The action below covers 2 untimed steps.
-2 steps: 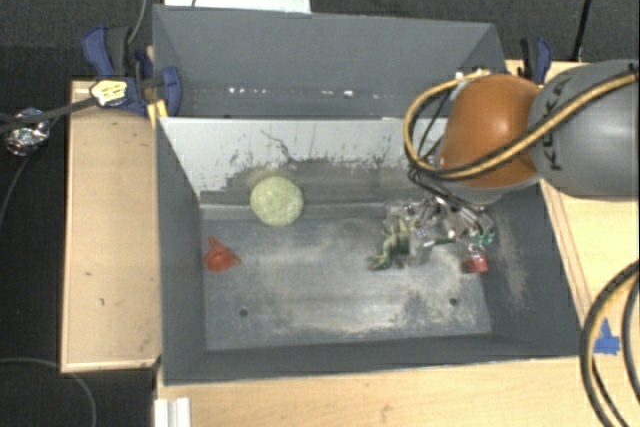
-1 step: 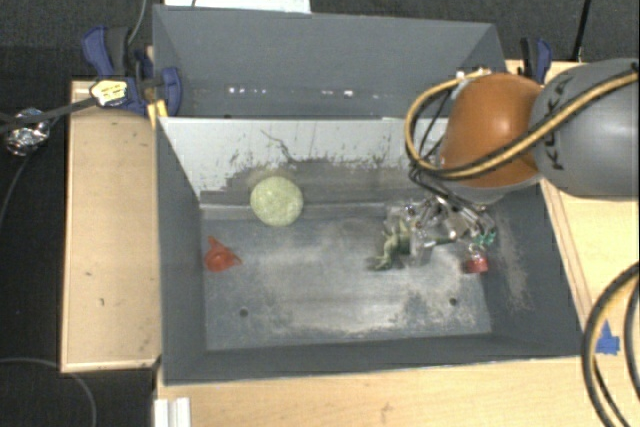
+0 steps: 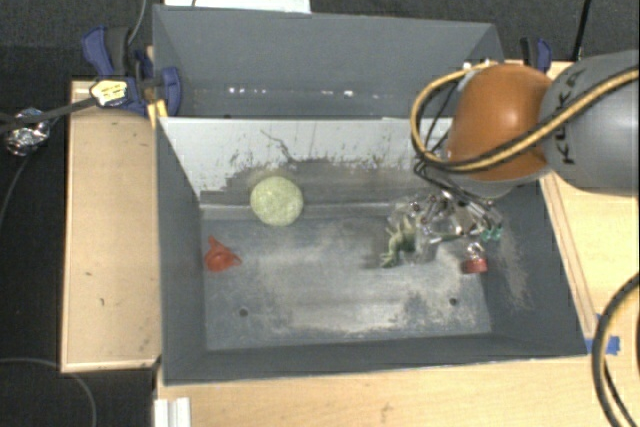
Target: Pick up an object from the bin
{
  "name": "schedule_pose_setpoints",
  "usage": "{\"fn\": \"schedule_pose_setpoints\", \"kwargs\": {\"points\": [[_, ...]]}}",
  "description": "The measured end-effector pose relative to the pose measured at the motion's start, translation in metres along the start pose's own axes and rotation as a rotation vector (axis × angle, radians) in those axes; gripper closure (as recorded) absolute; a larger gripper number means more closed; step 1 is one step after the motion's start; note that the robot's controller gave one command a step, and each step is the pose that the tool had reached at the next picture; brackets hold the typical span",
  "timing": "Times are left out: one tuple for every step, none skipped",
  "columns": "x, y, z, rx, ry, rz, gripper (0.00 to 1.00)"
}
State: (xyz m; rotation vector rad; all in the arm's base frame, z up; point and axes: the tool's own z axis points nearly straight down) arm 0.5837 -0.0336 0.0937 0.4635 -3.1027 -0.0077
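Even light, glare along bin [image 3: 300, 93]

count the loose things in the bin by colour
green: 2, the pale ball and a small dark piece beside the gripper
red: 2, a left piece and a right piece
total: 4

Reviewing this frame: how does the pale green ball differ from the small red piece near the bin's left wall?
The pale green ball is round and speckled, while the red piece is irregular with a pointed end. The ball is clearly larger than the red piece. The ball sits by the foot of the back wall, and the red piece lies further forward and to the left. Both rest loose on the floor of the bin, in its left half and apart from each other.
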Motion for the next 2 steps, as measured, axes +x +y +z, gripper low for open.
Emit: {"fn": "schedule_pose_setpoints", "kwargs": {"points": [[-0.002, -0.001, -0.022, 0.004, -0.009, 0.002, 1.0], [-0.003, -0.001, -0.033, 0.005, -0.013, 0.004, 1.0]]}}
